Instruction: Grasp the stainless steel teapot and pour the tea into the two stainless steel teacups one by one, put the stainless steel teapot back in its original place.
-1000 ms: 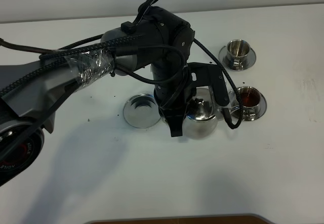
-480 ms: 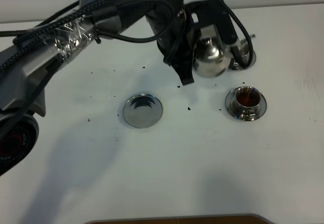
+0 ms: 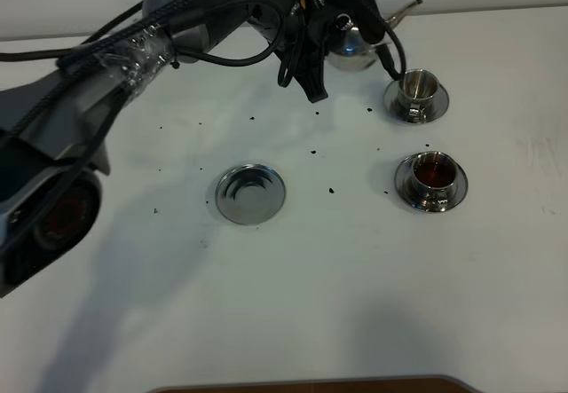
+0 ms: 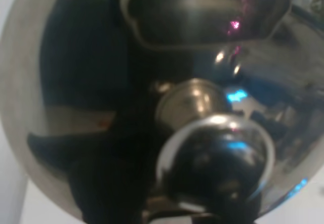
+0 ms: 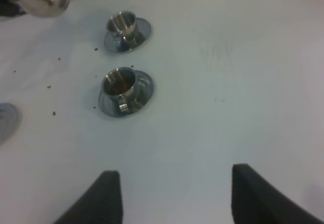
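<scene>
The stainless steel teapot (image 3: 352,43) hangs in the air at the back of the table, left of the far teacup, with its spout (image 3: 406,8) pointing right. My left gripper (image 3: 318,36) is shut on it. The lid and knob (image 4: 215,158) fill the left wrist view, hiding the fingers. The far teacup (image 3: 417,87) on its saucer looks empty. The near teacup (image 3: 432,173) holds dark red tea. The bare round saucer (image 3: 250,193) lies at table centre. My right gripper (image 5: 175,171) hovers open above bare table, well short of both teacups (image 5: 120,85) (image 5: 124,26).
Dark specks (image 3: 331,191) are scattered on the white table between the saucer and the cups. The left arm with its taped cables (image 3: 142,43) stretches across the back left. A dark edge (image 3: 302,384) runs along the table's front.
The left arm has carried the teapot away from the near teacup toward the back of the table, up beside the far teacup. The bare saucer is uncovered now.
</scene>
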Available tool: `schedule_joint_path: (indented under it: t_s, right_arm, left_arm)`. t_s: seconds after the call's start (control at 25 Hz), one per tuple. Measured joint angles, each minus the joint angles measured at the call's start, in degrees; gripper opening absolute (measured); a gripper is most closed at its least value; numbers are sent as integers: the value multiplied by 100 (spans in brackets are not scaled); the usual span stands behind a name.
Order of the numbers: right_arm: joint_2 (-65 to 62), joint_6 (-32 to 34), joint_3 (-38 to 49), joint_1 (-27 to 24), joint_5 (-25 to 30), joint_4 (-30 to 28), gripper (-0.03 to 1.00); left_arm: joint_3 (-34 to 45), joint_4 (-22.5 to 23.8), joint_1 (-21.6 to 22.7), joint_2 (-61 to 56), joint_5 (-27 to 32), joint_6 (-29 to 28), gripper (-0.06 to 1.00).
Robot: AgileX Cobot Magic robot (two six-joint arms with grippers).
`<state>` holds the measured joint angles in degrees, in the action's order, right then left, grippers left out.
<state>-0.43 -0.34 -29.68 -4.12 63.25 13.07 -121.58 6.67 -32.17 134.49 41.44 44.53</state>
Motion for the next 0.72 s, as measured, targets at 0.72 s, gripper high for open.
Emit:
schedule_joint_path:
  t_s: [0.72]
  right_arm:
    - [0, 0, 0, 0, 0, 0, 48]
  left_arm:
    - [-809, 135, 54, 1031, -813, 1586, 24]
